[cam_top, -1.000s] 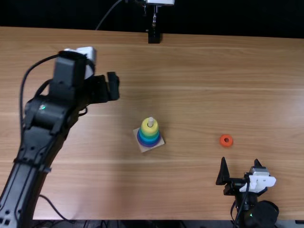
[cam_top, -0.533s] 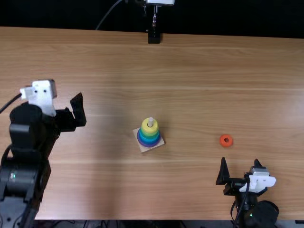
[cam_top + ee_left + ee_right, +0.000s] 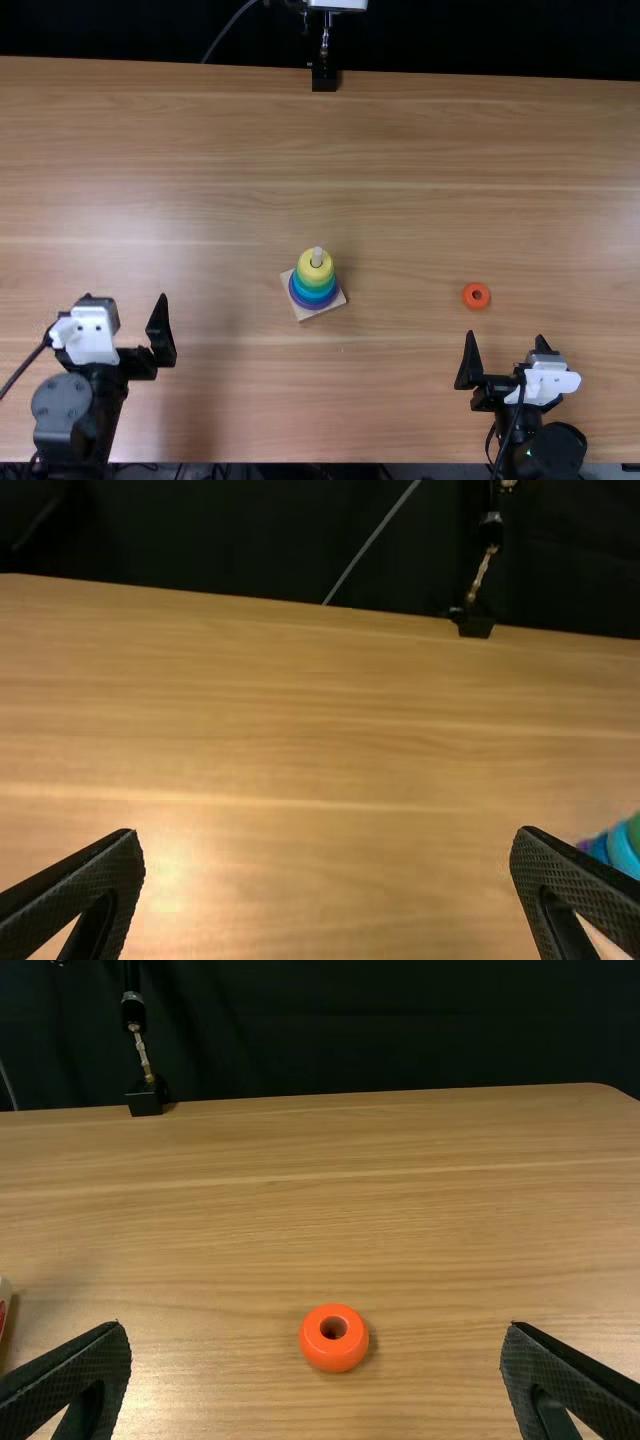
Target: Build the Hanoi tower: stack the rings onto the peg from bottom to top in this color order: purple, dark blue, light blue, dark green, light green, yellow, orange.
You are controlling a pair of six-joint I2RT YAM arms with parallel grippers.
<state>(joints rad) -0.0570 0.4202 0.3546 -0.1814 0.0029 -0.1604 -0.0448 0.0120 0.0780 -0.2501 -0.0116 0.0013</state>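
Right gripper (image 3: pixel 506 338), fingers wide and empty, should straddle the orange ring (image 3: pixel 468 298), which rests on the table (image 3: pixel 400 400) well to the right of the peg (image 3: pixel 317 256); best to centre low over it, pinch evenly, carry it level above the peg, and line up before lowering. It lies flat, hole facing up; being round, it has no long side, and its hole's axis stands upright.

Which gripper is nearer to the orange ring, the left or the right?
Right. The right gripper is just nearside of the orange ring; the left gripper is far off to its left, beyond the tower.
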